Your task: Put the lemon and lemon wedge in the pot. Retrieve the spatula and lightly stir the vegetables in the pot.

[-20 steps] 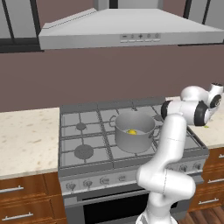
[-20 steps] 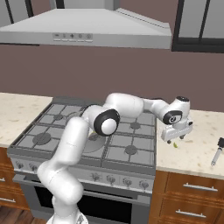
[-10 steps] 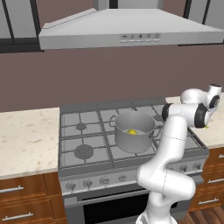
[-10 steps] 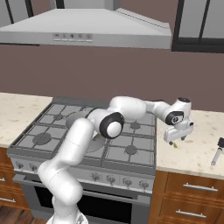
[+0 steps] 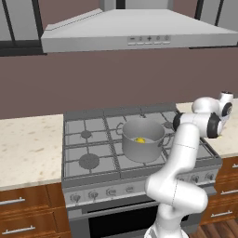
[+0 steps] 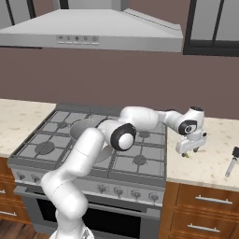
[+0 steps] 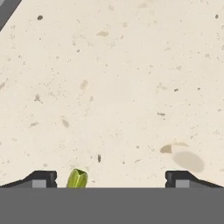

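Observation:
The lemon wedge [image 7: 77, 178], a small yellow-green sliver, lies on the speckled counter between my fingertips, close to the left one [image 7: 42, 178]. My gripper [image 7: 110, 179] stands open around it, jaws wide apart and nothing held. From the right base view, the gripper [image 6: 189, 151] hangs just above the counter right of the stove, with the wedge [image 6: 186, 156] under it. The lemon [image 5: 139, 140] sits inside the grey pot [image 5: 142, 139] on the stove. The spatula [image 6: 231, 163] lies on the counter further right.
The stove [image 6: 51, 140] has dark grates and front knobs. My arm stretches across its right burners and hides most of the pot [image 6: 82, 128]. A hood [image 5: 139, 35] hangs overhead. Beige counter [image 5: 28, 144] runs on both sides.
The hand has sunk a little closer to the counter over the wedge. Its jaws stay wide open. Pot, lemon and spatula have not moved.

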